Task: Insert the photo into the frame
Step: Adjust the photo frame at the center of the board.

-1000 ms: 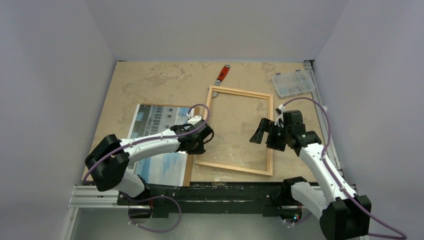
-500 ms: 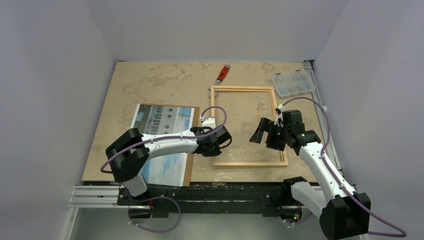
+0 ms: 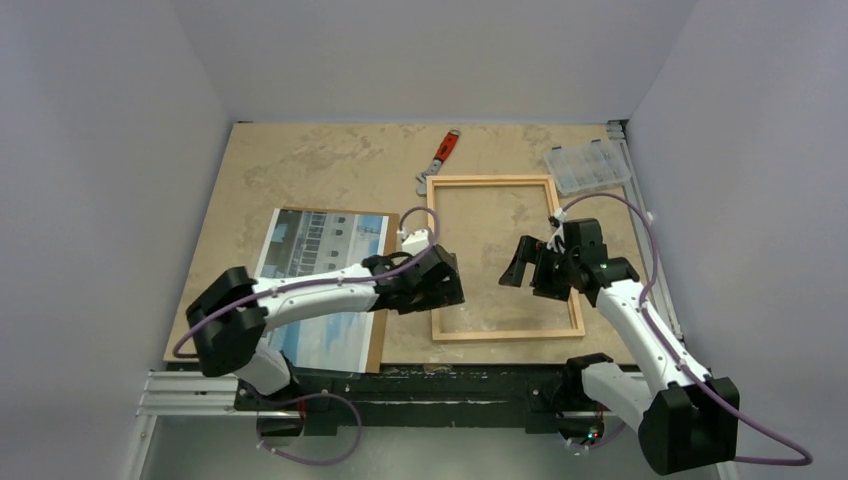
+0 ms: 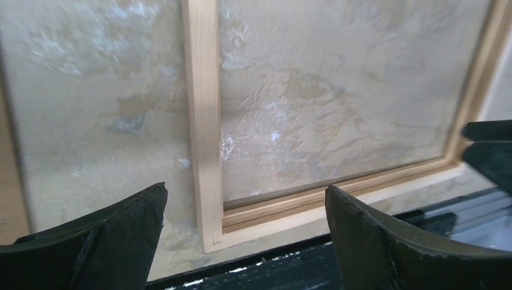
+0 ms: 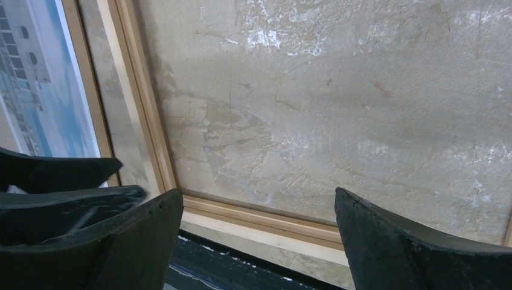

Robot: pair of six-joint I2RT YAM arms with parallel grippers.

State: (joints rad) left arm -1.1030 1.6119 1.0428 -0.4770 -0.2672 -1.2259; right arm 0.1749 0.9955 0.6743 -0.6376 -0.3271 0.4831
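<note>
The frame (image 3: 490, 180), thin light wood, lies flat at centre right of the table, its sides square to the table edges. The photo (image 3: 320, 235), a white building under blue sky, lies face up to its left. My left gripper (image 3: 450, 287) hovers open over the frame's near left corner. In the left wrist view the frame (image 4: 202, 121) runs between the spread fingers of that gripper (image 4: 244, 205), which touch nothing. My right gripper (image 3: 516, 268) hangs open above the frame's inside. The right wrist view shows this gripper (image 5: 259, 202) above the near strip of the frame (image 5: 259, 220), with the photo (image 5: 36, 90) beyond.
The photo rests on a brown backing board (image 3: 378, 335) showing along its right edge. A red-handled tool (image 3: 445, 150) lies behind the frame. A clear plastic box (image 3: 587, 165) sits at the back right. The black rail (image 3: 420, 385) runs just past the frame's near strip.
The left gripper dragged the frame to the right and turned it square, then opened and let go. The right arm has not moved.
</note>
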